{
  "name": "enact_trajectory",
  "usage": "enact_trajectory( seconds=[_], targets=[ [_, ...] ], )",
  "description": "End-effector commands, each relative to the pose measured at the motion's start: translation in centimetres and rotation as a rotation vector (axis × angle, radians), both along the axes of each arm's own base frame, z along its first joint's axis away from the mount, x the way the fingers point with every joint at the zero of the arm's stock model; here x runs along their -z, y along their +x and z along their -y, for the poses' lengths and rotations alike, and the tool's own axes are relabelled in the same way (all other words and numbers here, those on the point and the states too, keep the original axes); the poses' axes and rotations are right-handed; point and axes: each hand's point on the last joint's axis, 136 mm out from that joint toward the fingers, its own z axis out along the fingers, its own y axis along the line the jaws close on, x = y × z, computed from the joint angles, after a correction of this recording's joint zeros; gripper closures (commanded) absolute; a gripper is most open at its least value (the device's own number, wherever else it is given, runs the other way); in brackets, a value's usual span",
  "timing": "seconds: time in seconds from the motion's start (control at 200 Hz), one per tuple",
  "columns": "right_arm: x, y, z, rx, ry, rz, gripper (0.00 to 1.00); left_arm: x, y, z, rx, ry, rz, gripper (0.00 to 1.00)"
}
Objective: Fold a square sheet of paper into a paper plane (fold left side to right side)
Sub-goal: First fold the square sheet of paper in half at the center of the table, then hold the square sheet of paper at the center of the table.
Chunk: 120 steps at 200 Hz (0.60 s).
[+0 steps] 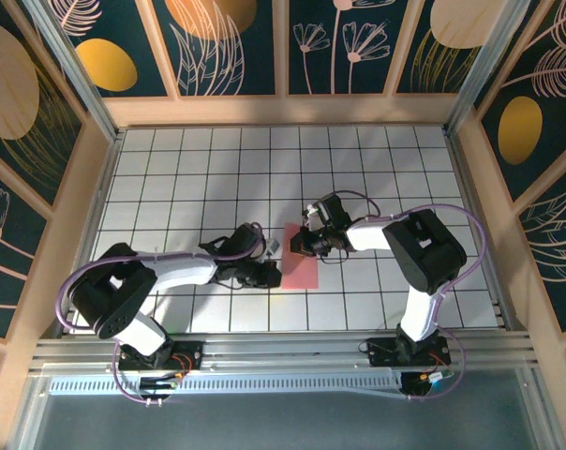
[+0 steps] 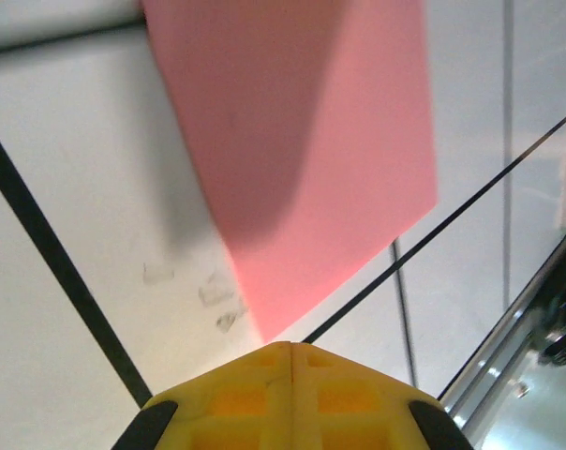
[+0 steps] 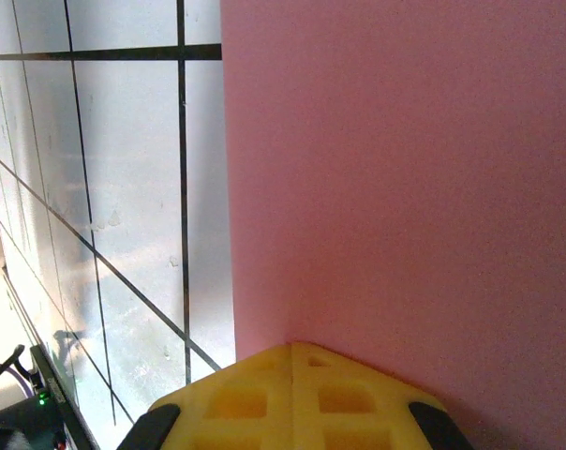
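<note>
Meanwhile, the thin salmon-pink oblong sheet of paper (image 1: 303, 267) lay near the white gridded tabletop's (image 1: 377, 169) centre, the clenched left hand (image 1: 270, 274) at its 8 o'clock corner and the clenched right hand (image 1: 298, 246) over its 11 o'clock edge.

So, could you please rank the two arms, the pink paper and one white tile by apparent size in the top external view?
Left arm and right arm: largest, too alike to rank.
Then the pink paper.
Smallest, one white tile.

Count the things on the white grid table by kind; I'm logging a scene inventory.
Thin salmon-pink paper sheet: 1
Yellow-tipped two-finger grippers: 2 (left gripper, right gripper)
Total: 3
</note>
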Motion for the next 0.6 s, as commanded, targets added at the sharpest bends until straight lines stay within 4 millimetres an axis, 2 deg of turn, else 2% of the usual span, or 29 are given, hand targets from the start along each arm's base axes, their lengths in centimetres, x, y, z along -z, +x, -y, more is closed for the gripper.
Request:
enact_trajectory(
  seconds=[0.0,0.155,0.27,0.325,0.355,0.596],
  targets=[
    [2.7,-0.9,1.7,0.004,-0.105,-0.03,1.0,-2.4,2.6,0.8,-0.027,-0.064,0.05,1.0],
    [2.7,-1.0,1.5,-0.003,-0.106,-0.03,1.0,-1.7,3.9,2.2,-0.008,-0.073,0.043,1.0],
    [2.6,-1.0,1.4,-0.005,-0.106,-0.03,1.0,-0.5,4.2,2.5,-0.001,-0.054,0.032,1.0],
    [2.7,-1.0,1.3,-0.007,-0.106,-0.031,1.0,-0.7,4.4,2.7,0.0,-0.062,0.04,1.0],
    [2.7,-1.0,1.2,-0.008,-0.106,-0.031,1.0,0.4,4.3,2.6,0.0,-0.048,0.017,1.0],
    [2.9,-1.1,1.0,-0.016,-0.113,-0.037,1.0,1.4,4.1,2.8,0.01,-0.048,-0.004,1.0]
  ],
)
